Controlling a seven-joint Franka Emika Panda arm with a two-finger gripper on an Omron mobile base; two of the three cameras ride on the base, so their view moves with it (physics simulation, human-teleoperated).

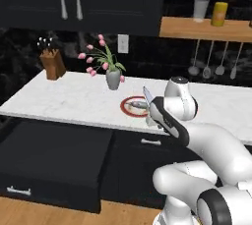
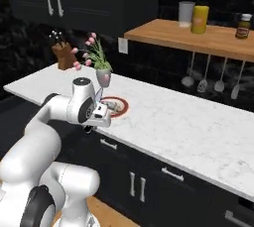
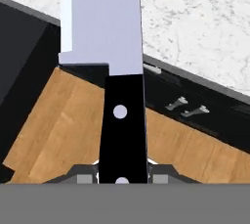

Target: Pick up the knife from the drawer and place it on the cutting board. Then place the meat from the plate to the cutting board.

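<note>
My gripper [image 1: 152, 109] is shut on the black handle of the knife [image 1: 146, 94], and the broad silver blade points up and away over the counter's front edge. In the hand view the knife [image 3: 105, 20] runs up the middle from my gripper [image 3: 122, 175]. Just behind the blade lies the plate [image 1: 126, 109] with its red-brown rim, and the small greyish meat [image 1: 139, 105] rests on it. The right base view has my gripper [image 2: 99, 113] in front of the plate [image 2: 122, 109] and the meat [image 2: 110, 105]. At lower left the drawer [image 1: 49, 160] stands open. The cutting board is out of view.
A brown knife block [image 1: 52, 63] and a vase of pink flowers [image 1: 113, 78] stand on the white marble counter [image 1: 64, 98]. A wooden shelf [image 2: 198, 36] holds jars, with utensils [image 2: 203, 80] hanging below it. Black cabinet doors [image 2: 136, 184] sit under the counter.
</note>
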